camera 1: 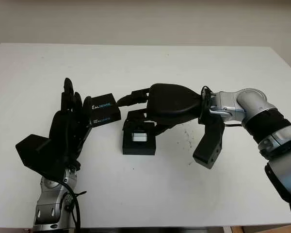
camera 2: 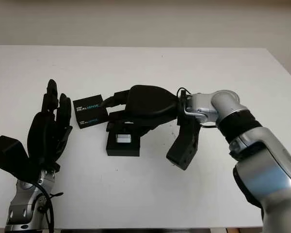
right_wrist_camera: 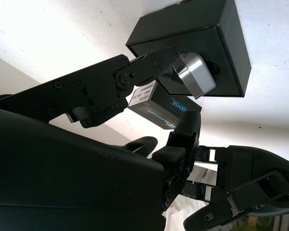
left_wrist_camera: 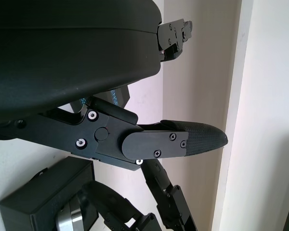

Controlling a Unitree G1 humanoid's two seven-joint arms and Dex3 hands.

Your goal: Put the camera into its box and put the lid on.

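Half the camera [right_wrist_camera: 196,75] shows in the box [camera 1: 138,143], under the right robot hand [camera 1: 153,114]; left robot hand [camera 1: 70,124] open.

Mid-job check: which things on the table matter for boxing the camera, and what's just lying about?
Job items:
- camera, silver, sitting in the box
- box, open, black
- lid, printed, on the table beside the box
- right hand, above the box
- left hand, open, beside the lid

Lying about:
- nothing I can see on the white table

Head stereo pair looks forward-down over tabletop [camera 1: 194,194]; wrist cameras sit close behind own hands; all four views share open box [camera 1: 138,143], lid [camera 1: 103,110]
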